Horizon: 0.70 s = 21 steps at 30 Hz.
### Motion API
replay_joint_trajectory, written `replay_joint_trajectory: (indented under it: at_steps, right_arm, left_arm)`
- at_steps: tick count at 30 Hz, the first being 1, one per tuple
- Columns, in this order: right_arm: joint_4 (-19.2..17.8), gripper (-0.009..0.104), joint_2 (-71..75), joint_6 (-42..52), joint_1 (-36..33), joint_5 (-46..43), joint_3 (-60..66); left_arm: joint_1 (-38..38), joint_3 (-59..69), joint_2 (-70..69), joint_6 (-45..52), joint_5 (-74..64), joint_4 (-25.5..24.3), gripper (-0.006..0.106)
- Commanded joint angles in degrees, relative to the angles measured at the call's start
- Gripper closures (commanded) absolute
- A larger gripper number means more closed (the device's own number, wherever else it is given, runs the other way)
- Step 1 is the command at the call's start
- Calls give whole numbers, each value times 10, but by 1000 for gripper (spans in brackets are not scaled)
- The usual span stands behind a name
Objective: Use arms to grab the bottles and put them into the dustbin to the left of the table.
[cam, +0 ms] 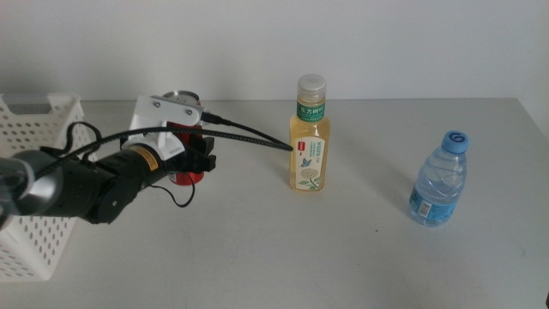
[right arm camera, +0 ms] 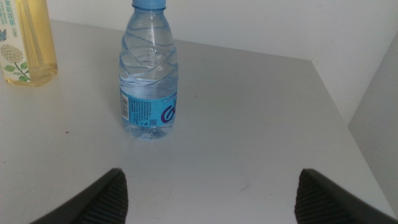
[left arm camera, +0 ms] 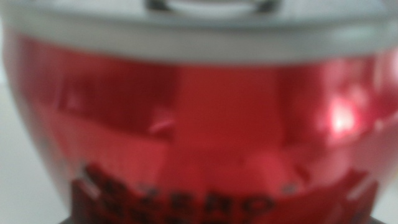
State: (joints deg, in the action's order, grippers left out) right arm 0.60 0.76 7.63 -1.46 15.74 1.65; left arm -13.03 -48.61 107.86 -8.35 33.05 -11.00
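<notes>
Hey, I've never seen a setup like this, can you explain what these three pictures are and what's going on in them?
It is a two-armed robot at a grey table. The wide picture looks down from above; the other two come from cameras on each wrist. The left pincer is at the red can, which fills its blurry close-up; whether it grips is unclear. The right pincer waits open, facing the water bottle. A tea bottle stands mid-table, and a white basket sits at the left.

Behind my light-grey table stands a plain white wall, evenly lit; beyond the table's far right edge, another wall.
</notes>
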Motion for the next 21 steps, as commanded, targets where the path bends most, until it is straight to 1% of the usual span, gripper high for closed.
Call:
replay_joint_trajectory:
  at_steps: [1,7,12,18,21]
  right_arm:
    - [-3,25,12,7,3,-41,-6]
    - [-3,25,12,7,3,-41,-6]
    - [-3,25,12,7,3,-41,-6]
    - [-3,25,12,7,3,-41,-6]
    - [-3,25,12,7,3,-41,-6]
  left_arm:
    - [0,-16,-87,-12,4,6,102]
    - [0,-19,-214,-32,-154,7,102]
    - [0,-19,-300,-57,-242,7,102]
    - [0,-19,-390,-60,-348,8,102]
    - [0,-19,-424,-86,-406,34,102]
